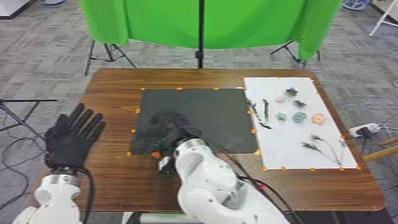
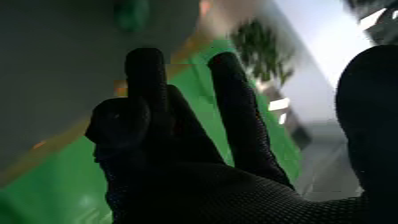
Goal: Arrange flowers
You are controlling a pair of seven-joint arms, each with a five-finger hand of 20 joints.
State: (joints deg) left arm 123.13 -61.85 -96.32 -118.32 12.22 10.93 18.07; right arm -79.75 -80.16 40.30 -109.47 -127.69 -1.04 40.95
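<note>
Flower materials on the white sheet (image 1: 271,142), head view. We find the peach flower head (image 1: 318,119), the blue-green flower head (image 1: 298,118) and the pink flower head (image 1: 281,99) lying loose, near two dark twigs (image 1: 266,109). The feathery sprigs (image 1: 310,146) lie nearer the robot, their thin stems converging. The right hand (image 1: 174,125) is over the black sheet (image 1: 164,95), well apart from these pieces. In the right wrist view we read this hand as loosely open: two fingers stand nearly straight, another bends, and the thumb is spread wide. Leafy greenery (image 2: 259,47) appears beyond the fingers; we cannot tell whether it touches them, but we see no firm grip on anything. The left hand (image 1: 67,142) is raised and wide open beside the surface's (image 1: 111,102) left edge, holding nothing.

We judge all pieces to be very light. The flower heads probably crush easily and are best pinched low at the sides, sparing the petals. The twigs look stiffer; we would grip them near mid-length. The sprigs are likely springy and apt to roll or tangle, so we would take one stem below its tuft, with thumb and fingertip, pressing softly.
</note>
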